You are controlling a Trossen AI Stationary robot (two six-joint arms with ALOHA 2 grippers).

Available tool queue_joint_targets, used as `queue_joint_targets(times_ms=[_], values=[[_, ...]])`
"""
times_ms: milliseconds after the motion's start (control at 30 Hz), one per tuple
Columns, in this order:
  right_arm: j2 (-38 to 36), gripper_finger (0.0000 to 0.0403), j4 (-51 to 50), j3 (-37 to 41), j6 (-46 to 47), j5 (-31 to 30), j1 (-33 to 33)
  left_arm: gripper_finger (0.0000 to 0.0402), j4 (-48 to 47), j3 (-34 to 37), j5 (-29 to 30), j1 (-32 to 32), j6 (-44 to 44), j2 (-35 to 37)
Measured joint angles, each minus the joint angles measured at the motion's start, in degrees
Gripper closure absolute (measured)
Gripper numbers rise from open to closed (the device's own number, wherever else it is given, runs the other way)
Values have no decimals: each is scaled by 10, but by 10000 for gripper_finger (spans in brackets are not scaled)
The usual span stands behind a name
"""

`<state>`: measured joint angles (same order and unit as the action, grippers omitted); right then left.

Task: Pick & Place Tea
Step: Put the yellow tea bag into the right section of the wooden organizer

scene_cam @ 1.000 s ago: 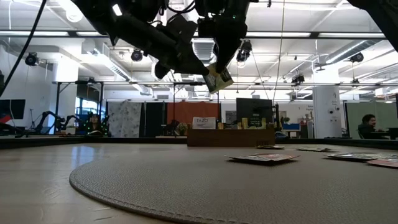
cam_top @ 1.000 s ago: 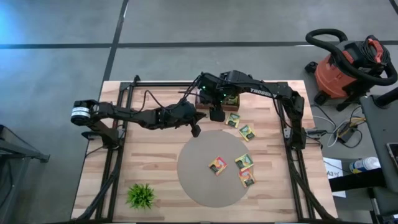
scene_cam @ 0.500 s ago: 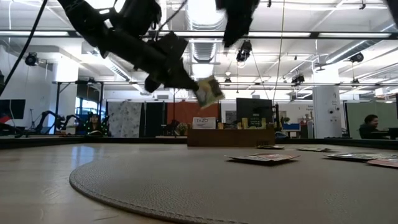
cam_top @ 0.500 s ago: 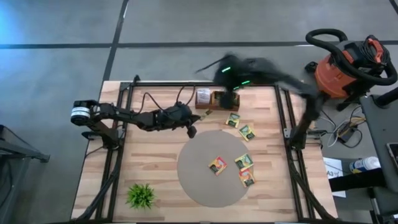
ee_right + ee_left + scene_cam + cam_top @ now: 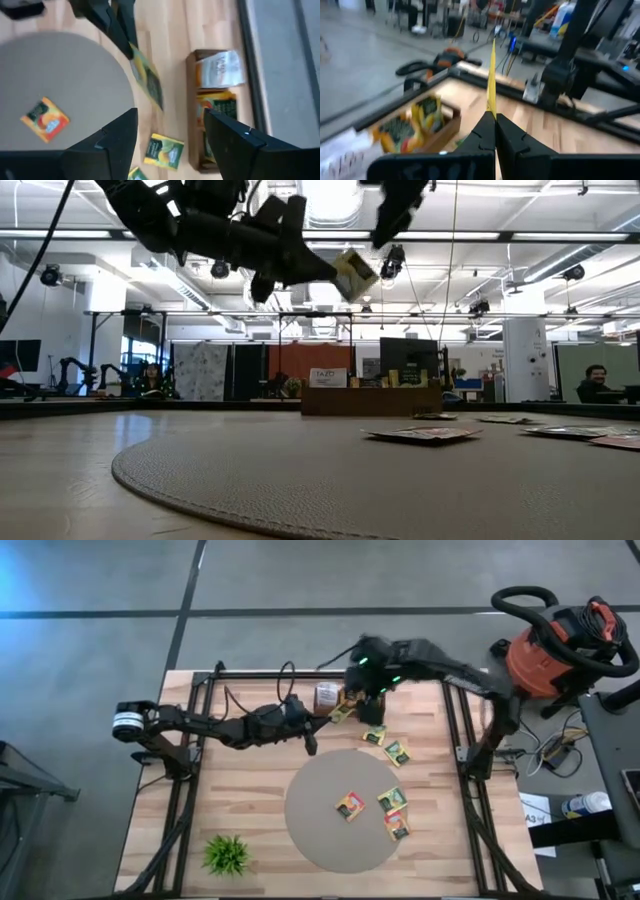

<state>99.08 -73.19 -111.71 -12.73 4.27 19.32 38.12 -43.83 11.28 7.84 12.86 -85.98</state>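
My left gripper [image 5: 495,116] is shut on one yellow-green tea sachet [image 5: 355,275], high above the far edge of the round grey mat [image 5: 300,820]. From above, the sachet [image 5: 342,712] shows next to the wooden tea box [image 5: 330,697]. My right gripper [image 5: 170,115] is open and holds nothing; it hovers just right of the sachet [image 5: 147,82], above the box [image 5: 215,100]. Three sachets lie flat on the mat: two orange-red, one yellow-green [image 5: 391,799]. Two more [image 5: 375,733] lie on the wood. My left gripper pinches the sachet between its two fingers [image 5: 485,132] at its near edge [image 5: 492,107]. The fingers [image 5: 318,272] come almost level from the table's left. The sachet is lifted clear and sticks out beyond the fingertips, seen edge-on in the left wrist view.
The box [image 5: 415,125] at the far edge holds more sachets and a white label [image 5: 326,695]. A small green plant [image 5: 227,854] stands at the near left corner. Black frame rails [image 5: 195,740] run along both sides of the table. A red shop vacuum [image 5: 555,645] stands off the right side.
A second ago both grippers met at the sachet over the mat's far edge. My right gripper has come off it, swung up toward the far edge, then dropped back over the box. My left gripper kept the sachet, dipped, then raised it and turned more level.
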Motion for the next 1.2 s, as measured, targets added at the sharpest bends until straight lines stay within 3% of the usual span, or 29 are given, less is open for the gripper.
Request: queue_joint_targets(times_ms=[333, 767, 933, 1200], values=[[-2, 179, 0, 29, -5, 49, 1, 401, 55, 0, -36, -2, -45, 1], [6, 189, 20, 33, 12, 67, -4, 401, 54, -19, -54, -2, -74, -9], [3, 224, 20, 32, 20, 72, -6, 401, 55, -26, -61, -2, -70, -21], [4, 321, 1, 32, 18, 70, -7, 401, 56, -29, -60, -2, -70, -23]])
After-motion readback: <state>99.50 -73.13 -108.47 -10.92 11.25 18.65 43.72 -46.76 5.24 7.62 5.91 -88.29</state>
